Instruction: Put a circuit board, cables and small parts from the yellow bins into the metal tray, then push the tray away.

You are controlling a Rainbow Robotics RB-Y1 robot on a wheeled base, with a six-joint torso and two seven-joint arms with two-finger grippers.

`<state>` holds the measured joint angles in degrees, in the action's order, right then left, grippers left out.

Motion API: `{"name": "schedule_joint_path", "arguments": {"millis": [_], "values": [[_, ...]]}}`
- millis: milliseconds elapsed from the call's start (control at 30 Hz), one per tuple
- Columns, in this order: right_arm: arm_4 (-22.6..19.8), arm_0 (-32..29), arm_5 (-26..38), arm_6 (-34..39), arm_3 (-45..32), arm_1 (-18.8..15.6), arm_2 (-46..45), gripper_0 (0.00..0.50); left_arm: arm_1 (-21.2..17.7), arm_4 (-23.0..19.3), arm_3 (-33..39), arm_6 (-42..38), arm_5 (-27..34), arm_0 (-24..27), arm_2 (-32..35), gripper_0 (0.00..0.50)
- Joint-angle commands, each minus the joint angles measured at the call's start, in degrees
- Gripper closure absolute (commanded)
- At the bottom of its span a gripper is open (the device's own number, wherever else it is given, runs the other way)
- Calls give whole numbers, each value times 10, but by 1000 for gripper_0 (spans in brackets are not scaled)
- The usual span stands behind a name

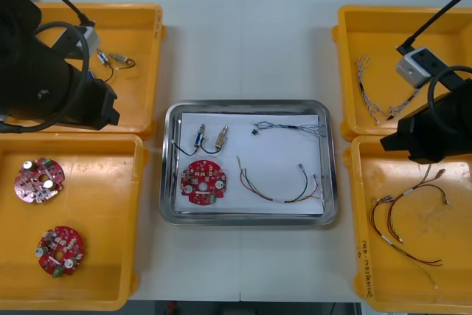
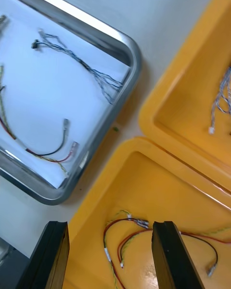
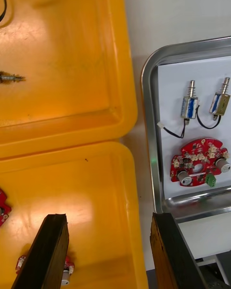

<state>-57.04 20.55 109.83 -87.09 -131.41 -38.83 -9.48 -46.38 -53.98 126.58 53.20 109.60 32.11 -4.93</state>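
Left far bin (image 1: 133, 35): small metal parts (image 1: 118, 59) visible; the arm covers the rest.
Left near bin (image 1: 103, 204): two circuit boards (image 1: 38, 180); left gripper (image 3: 108, 217) above, fingers spread, empty.
Metal tray (image 1: 247, 106), centre: one circuit board (image 1: 204, 182), two small metal parts (image 1: 200, 136), one blue and white cable (image 1: 291, 127), one red and yellow cable (image 1: 276, 182).
Right far bin (image 1: 369, 27): blue and white cables (image 1: 376, 101).
Right near bin (image 1: 453, 271): red and yellow cables (image 1: 405, 219); right gripper (image 2: 109, 224) above, fingers spread, empty.

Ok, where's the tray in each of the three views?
Front: tray at the table's centre.
Right wrist: its corner beside the cable bin.
Left wrist: its side rim beside the board bin.
Shared landmark: its white lining, in all three.
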Motion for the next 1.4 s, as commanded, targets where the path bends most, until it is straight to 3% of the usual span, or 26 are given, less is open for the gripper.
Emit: {"name": "schedule_joint_path", "arguments": {"millis": [33, 600, 867, 1067, 1400], "values": [[-14, 56, 2, 12, -23, -21, 70, 0, -42, -24, 31, -32, 4, -42, 54, 0], [4, 180, 2, 3, -58, -21, 349, 0, -79, -49, 37, -10, 4, -139, 156, 0], [82, 232, -23, -22, -54, 9, 487, 0, -99, -58, 37, 1, 4, -172, 183, 0], [152, 245, -36, -99, -26, 43, 549, 0, -104, -58, 36, 8, 4, -179, 191, 0], [182, 243, -88, -136, 44, 75, 616, 0, -104, -55, 27, 29, 4, -182, 192, 0]]}}
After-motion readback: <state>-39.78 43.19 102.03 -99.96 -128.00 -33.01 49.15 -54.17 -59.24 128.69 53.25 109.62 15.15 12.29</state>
